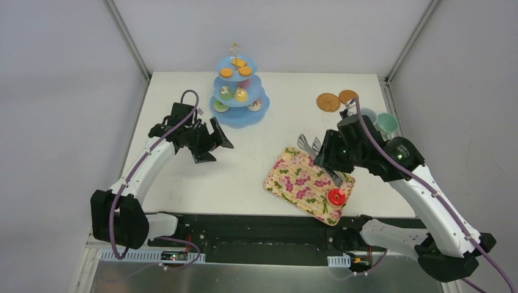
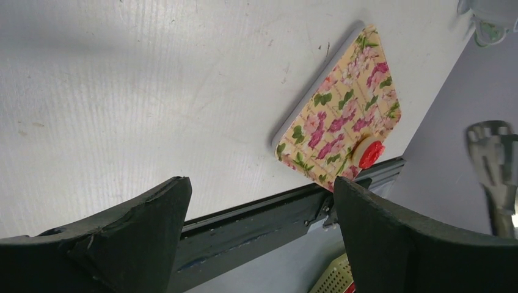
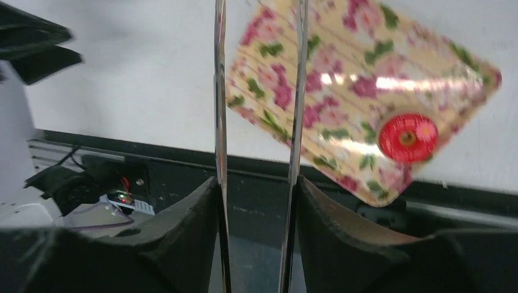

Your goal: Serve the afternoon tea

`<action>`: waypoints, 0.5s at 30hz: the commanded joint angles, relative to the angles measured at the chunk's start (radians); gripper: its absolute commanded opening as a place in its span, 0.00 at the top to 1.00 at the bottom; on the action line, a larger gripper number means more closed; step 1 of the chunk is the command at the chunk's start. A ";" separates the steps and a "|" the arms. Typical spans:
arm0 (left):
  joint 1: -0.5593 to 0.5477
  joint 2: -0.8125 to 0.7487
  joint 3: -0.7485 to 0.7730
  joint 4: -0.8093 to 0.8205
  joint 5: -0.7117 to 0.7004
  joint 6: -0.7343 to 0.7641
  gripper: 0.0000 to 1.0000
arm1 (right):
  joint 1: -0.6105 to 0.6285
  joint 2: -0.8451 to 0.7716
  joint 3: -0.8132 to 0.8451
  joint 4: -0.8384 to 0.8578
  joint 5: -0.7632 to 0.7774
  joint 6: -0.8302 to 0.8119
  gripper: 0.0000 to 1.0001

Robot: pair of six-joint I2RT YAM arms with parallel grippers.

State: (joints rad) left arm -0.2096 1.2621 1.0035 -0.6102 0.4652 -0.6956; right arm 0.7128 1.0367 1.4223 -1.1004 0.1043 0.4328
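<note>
Top external view: right gripper (image 1: 325, 160) clenched on tongs (image 1: 308, 144) above tray (image 1: 292, 178); left gripper (image 1: 211, 144) spread wide, empty. Risk: red donut (image 1: 336, 196), near tray corner, knocked off by tongs

A white table (image 1: 256, 160) between plain grey walls (image 1: 61, 73).

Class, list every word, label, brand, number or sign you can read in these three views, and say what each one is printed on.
No readable text in any view.
The flowered tray bears only a flower pattern, no writing.
The red donut, blue tiered stand, coasters and metal tongs show no markings.
The circuit board below the table edge is too blurred to read.
</note>
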 commanded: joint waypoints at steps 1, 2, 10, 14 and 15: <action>-0.002 -0.004 -0.015 0.054 0.023 -0.029 0.09 | -0.004 -0.019 -0.082 -0.248 0.062 0.265 0.50; -0.002 -0.006 -0.022 0.058 0.025 -0.032 0.09 | -0.004 -0.026 -0.102 -0.276 0.071 0.296 0.50; -0.002 -0.047 -0.052 0.060 0.017 -0.045 0.09 | -0.038 -0.033 -0.228 -0.364 0.195 0.384 0.47; -0.002 -0.060 -0.048 0.051 0.015 -0.046 0.09 | -0.056 -0.027 -0.255 -0.346 0.172 0.395 0.47; -0.002 -0.062 -0.046 0.048 0.013 -0.045 0.09 | -0.058 -0.028 -0.257 -0.347 0.165 0.395 0.47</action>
State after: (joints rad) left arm -0.2096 1.2407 0.9546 -0.5613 0.4675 -0.7261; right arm 0.6674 1.0138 1.1748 -1.4113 0.2527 0.7792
